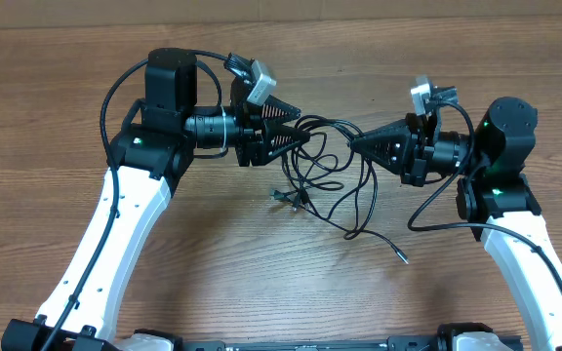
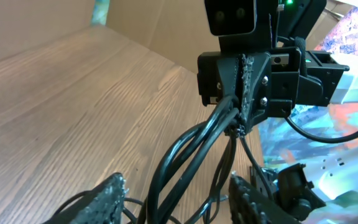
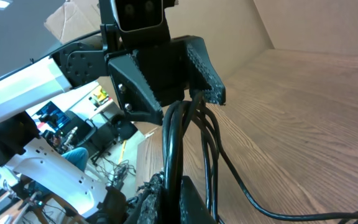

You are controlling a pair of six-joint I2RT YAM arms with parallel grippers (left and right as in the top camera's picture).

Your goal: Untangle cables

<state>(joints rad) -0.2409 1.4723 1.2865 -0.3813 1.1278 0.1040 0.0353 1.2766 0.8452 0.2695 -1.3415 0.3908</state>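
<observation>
The cables point(image 1: 332, 171) are a loose tangle of thin black cords hanging between my two grippers above the wooden table point(image 1: 57, 107). Loops trail down onto the table, with small plug ends at the left point(image 1: 279, 198) and at the front right point(image 1: 401, 258). My left gripper point(image 1: 302, 125) points right, its jaws apart, and several cords point(image 2: 185, 149) run between its fingers point(image 2: 107, 198) without being pinched. My right gripper point(image 1: 351, 142) points left and is shut on a bunch of cords point(image 3: 210, 143). The left wrist view shows it point(image 2: 240, 124) clamped on the same bundle.
Both white arms reach in from the front edge, each with a thicker black wire point(image 1: 115, 88) looping beside it. A cardboard wall point(image 2: 166, 25) stands along the back of the table. Beyond the table's side I see floor clutter point(image 3: 104, 168).
</observation>
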